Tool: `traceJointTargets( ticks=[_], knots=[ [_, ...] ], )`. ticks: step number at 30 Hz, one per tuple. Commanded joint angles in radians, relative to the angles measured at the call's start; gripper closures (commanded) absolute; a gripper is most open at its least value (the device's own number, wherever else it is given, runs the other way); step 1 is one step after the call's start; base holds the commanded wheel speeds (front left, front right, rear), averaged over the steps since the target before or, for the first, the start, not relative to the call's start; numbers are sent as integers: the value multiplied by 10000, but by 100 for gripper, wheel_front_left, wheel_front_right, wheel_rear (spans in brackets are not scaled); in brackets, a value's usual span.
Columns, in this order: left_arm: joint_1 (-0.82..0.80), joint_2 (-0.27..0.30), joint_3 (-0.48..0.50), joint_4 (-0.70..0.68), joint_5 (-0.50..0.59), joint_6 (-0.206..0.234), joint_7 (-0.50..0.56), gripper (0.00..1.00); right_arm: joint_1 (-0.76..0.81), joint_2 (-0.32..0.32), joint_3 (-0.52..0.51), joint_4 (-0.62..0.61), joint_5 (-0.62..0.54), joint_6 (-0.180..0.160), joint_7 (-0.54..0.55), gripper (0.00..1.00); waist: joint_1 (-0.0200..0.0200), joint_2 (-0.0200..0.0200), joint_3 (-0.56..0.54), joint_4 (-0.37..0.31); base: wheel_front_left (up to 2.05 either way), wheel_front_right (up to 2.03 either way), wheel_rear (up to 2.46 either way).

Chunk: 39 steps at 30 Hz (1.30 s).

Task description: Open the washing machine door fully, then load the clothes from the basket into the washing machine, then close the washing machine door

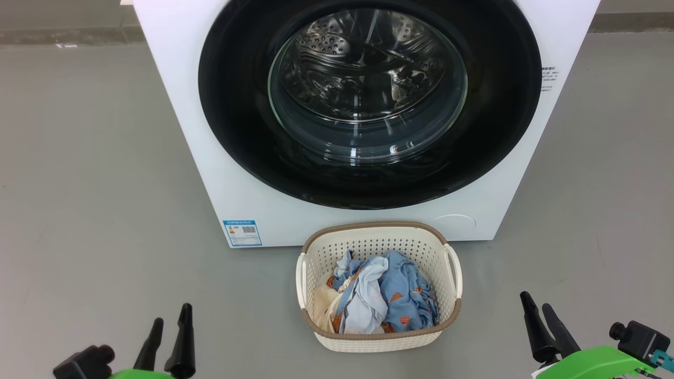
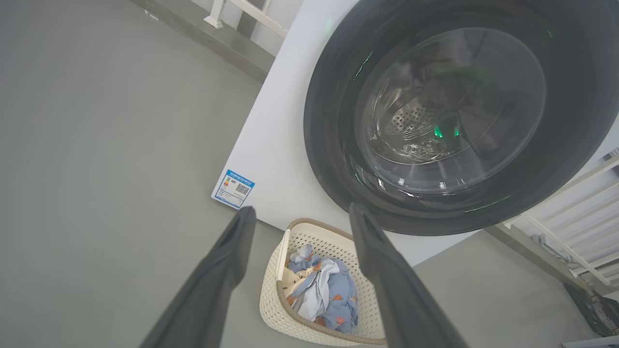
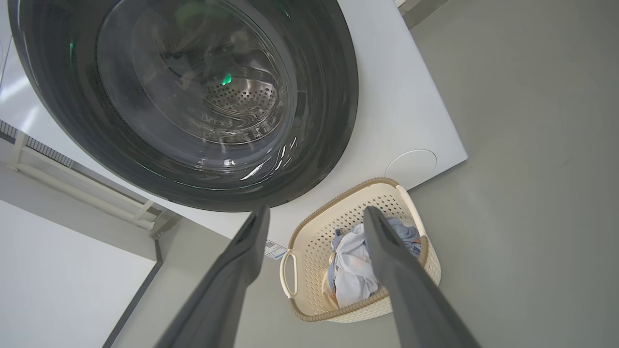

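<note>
The white washing machine [image 1: 174, 116] stands ahead on the floor. Its round door [image 1: 237, 121], a black ring around clear glass, lies shut flat against the front, and the steel drum shows through the glass. Right before it sits the cream basket [image 1: 379, 339] holding the clothes [image 1: 376, 297], blue printed fabric with pale and cream pieces. My left gripper [image 1: 171, 313] hangs open at the lower left, well left of the basket. My right gripper [image 1: 537, 301] is open at the lower right, right of the basket. Both wrist views look at the door [image 2: 333, 145] [image 3: 333, 96] and basket [image 2: 271, 309] [image 3: 309, 232] between empty fingers.
Grey floor [image 1: 79, 184] spreads on both sides of the machine. A blue label sticker [image 1: 242, 232] marks its lower left front. A white railing [image 2: 570, 222] stands beside the machine, and a white wall [image 3: 58, 280] rises on the other side.
</note>
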Motion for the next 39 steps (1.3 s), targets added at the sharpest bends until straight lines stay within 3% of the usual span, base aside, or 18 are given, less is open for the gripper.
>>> traceJointTargets(
  ticks=[1, 39],
  knots=[
    [-185, 202, 156, -329, 446, -54, -156, 0, -417, -177, 175, -206, -367, 10, -156, 0, -1, 0, -6, 2, 0, 0, 0],
    [-66, 409, -161, -758, 4708, -67, -1245, 0, -518, -666, 587, -75, -3937, 14, -1237, 0, -1, 0, 20, -126, 0, 0, 0]
  ],
)
